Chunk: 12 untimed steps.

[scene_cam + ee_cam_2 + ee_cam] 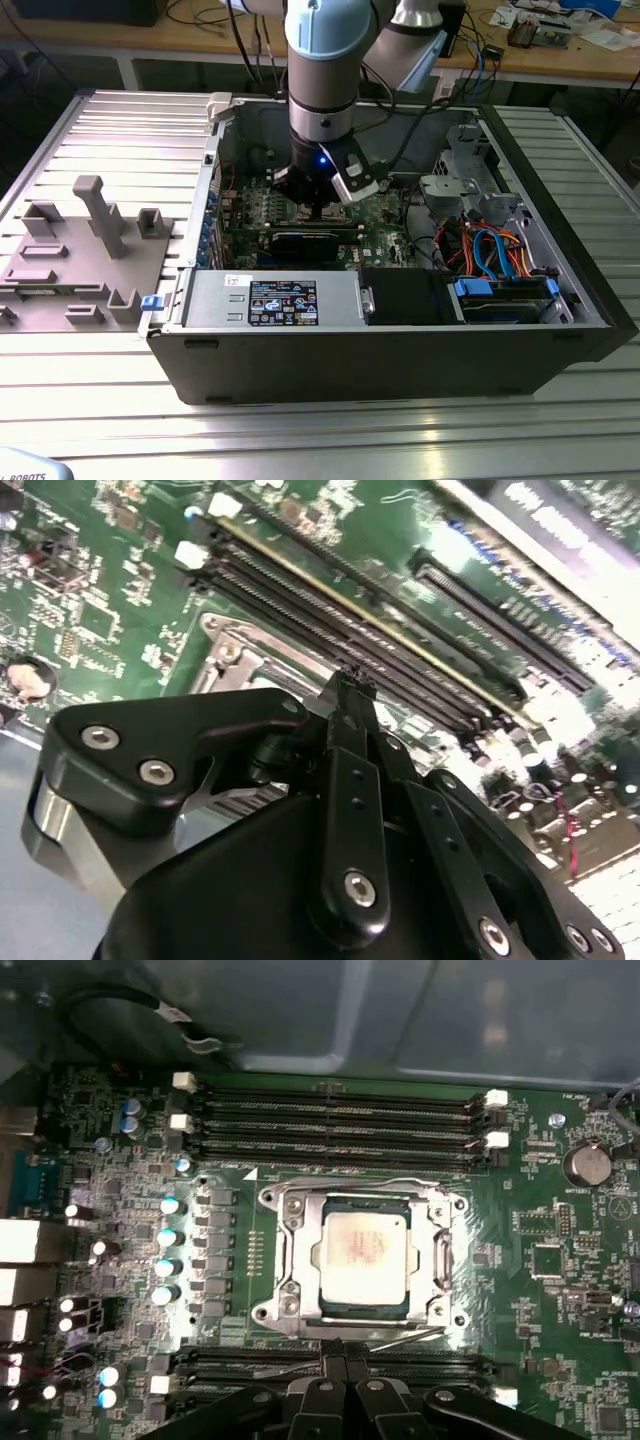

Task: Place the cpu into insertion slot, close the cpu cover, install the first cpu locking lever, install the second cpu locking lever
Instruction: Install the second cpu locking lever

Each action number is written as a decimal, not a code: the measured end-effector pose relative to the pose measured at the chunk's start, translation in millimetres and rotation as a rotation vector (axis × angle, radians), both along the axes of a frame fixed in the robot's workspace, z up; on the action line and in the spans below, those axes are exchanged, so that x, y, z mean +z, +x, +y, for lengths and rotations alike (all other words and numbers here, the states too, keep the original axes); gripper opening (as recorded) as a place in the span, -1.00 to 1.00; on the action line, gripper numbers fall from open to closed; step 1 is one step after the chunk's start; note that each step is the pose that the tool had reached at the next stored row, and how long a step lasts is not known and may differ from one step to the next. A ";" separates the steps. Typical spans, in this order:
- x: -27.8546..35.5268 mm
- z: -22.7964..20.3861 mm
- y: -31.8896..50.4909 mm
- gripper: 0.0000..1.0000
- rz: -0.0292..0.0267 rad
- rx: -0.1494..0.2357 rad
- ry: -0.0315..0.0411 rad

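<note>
In the first wrist view the cpu (pixel 365 1250) lies flat in the insertion slot (pixel 262 1312) of the green motherboard. The cpu cover (pixel 445 1260) is down over it, its window framing the chip's pale face. One thin wire lever (pixel 350 1180) runs along the socket's far edge. Another lever (pixel 412 1336) slants along the edge nearest my gripper (pixel 335 1348). The fingers are shut together, with their tips right at that lever; I cannot tell if they touch it. In the second wrist view my gripper (pixel 350 683) points down beside the middle of the socket's edge. In the exterior view my gripper (pixel 318 208) is inside the open case.
Long black memory slots (pixel 340 1120) flank the socket on two sides, and a row of capacitors (pixel 170 1250) stands beside it. In the exterior view, a drive cage with blue and orange cables (pixel 490 250) is on the right, a power supply (pixel 270 300) sits in front, and a grey fixture block (pixel 90 240) lies on the left.
</note>
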State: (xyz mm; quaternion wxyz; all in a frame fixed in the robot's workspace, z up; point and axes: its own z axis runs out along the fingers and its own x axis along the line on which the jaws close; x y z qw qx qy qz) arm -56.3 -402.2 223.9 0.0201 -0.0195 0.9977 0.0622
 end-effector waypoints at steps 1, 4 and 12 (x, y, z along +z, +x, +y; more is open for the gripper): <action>0.0 -1.7 -2.4 -0.79 -0.0004 0.000 0.0001; -1.1 -2.2 -6.3 -0.79 -0.0005 0.000 0.0000; -6.7 -2.2 -20.7 -0.79 -0.0005 0.000 0.0001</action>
